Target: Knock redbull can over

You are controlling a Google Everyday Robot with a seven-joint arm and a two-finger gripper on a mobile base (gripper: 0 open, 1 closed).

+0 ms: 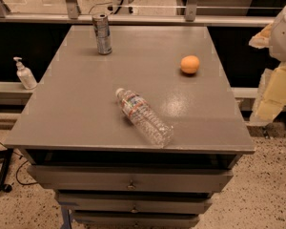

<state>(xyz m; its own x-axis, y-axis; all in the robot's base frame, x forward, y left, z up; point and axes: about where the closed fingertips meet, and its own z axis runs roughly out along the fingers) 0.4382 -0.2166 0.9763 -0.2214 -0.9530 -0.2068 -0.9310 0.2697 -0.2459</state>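
Note:
The redbull can (102,34) stands upright near the far left corner of the grey table top (86,94). It is slim, silver and blue, with a silver top. My gripper (272,82) shows at the right edge of the camera view, beyond the table's right side and far from the can. It holds nothing that I can see.
A clear plastic water bottle (144,116) with a red-and-white label lies on its side near the table's front middle. An orange (190,64) sits toward the far right. A white pump bottle (25,74) stands on a ledge to the left. Drawers (131,180) are below the top.

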